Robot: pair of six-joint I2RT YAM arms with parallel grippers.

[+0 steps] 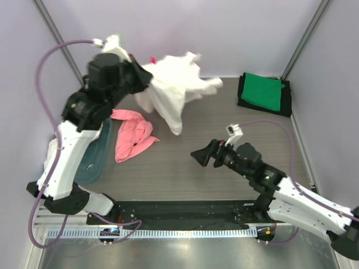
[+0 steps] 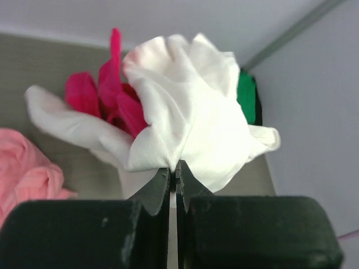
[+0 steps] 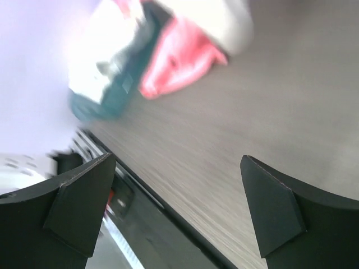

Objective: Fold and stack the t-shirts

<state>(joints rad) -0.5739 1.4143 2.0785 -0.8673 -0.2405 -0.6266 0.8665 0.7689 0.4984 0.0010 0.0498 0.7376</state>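
Observation:
My left gripper (image 1: 143,77) is raised at the back left, shut on a bunched white t-shirt (image 1: 175,87) that hangs from it above the table; the wrist view shows the closed jaws pinching the white t-shirt (image 2: 190,123). A crimson t-shirt (image 2: 115,95) shows behind it, tangled with the white cloth. A light pink t-shirt (image 1: 133,134) lies crumpled on the table below. A folded green t-shirt (image 1: 262,89) lies on a black one (image 1: 286,103) at the back right. My right gripper (image 1: 199,156) is open and empty over the table's middle, and the wrist view (image 3: 176,207) shows it over bare table.
A greyish-teal bin holding white cloth stands at the left, partly under my left arm. Grey walls with corner posts close the back and sides. A black rail (image 1: 179,213) runs along the near edge.

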